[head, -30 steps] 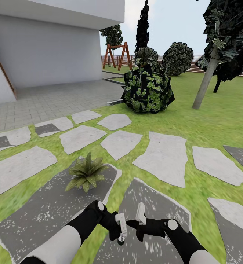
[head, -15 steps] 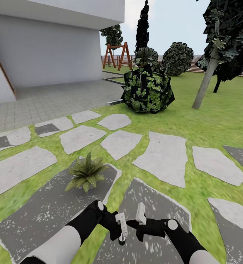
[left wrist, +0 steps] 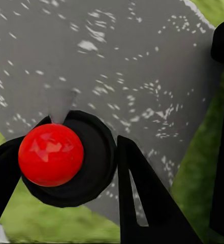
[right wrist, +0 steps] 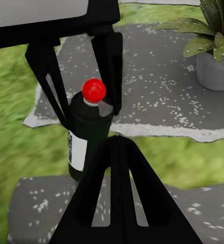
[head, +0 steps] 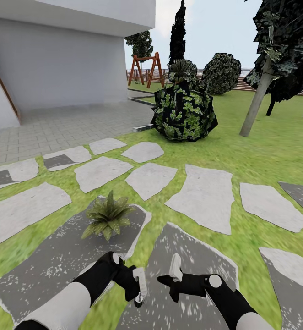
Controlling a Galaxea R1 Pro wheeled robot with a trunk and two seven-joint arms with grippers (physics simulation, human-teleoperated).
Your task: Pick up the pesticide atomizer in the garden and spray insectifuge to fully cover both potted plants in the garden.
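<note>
My left gripper (head: 138,288) is shut on the pesticide atomizer (right wrist: 85,133), a slim dark bottle with a white label and a red top (left wrist: 51,154), and holds it upright just above a grey paving slab (head: 60,266). My right gripper (head: 174,271) hangs close beside it on the right, its fingers (right wrist: 117,193) shut together with nothing between them. One potted plant (head: 106,217), a low rosette of pointed green leaves in a pale pot (right wrist: 216,71), stands on the next slab to the left, a short way ahead of the left gripper.
Grey stepping stones (head: 206,197) cross the green lawn ahead. A big dark-leaved shrub (head: 184,112) stands beyond them and a tree trunk (head: 257,103) to its right. A white building wall (head: 64,64) and paved terrace are at the left, a wooden swing frame (head: 145,68) far back.
My left arm has swung left with the atomizer, widening the gap to the right gripper. The right arm and the view have not moved.
</note>
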